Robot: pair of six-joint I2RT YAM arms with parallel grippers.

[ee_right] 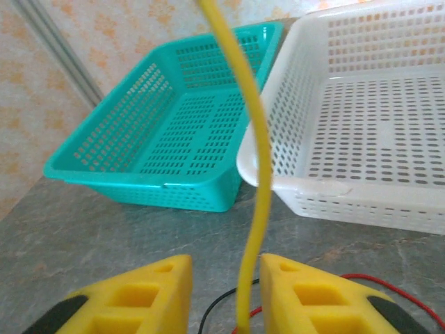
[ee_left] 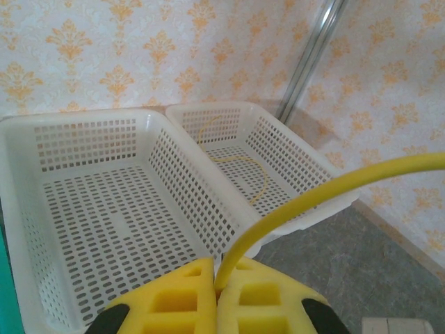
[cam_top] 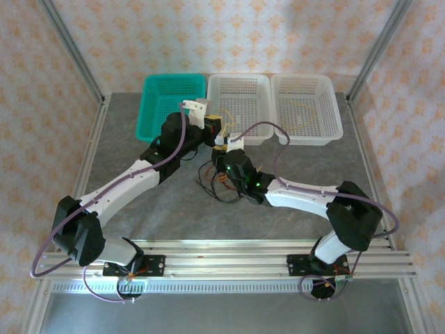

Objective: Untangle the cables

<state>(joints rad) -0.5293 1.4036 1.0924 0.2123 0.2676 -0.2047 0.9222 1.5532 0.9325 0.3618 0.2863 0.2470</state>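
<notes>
A teal basket (cam_top: 174, 97), a middle white basket (cam_top: 240, 104) and a right white basket (cam_top: 306, 104) wall off the far edge of the worktop (cam_top: 327, 167). A yellow cable (ee_right: 256, 160) rises upright between the jaws of the right end effector (ee_right: 226, 278); red and black wires lie on the worktop below.

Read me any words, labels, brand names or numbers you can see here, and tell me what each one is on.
None: no readable text on the teal basket, the middle white basket, the right white basket or the yellow cable. The wallpaper bears only an ornamental pattern.

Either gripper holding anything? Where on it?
Left gripper pinches the yellow cable between its fingertips; which part of the strand cannot be told. Right gripper straddles it, unclamped.
</notes>
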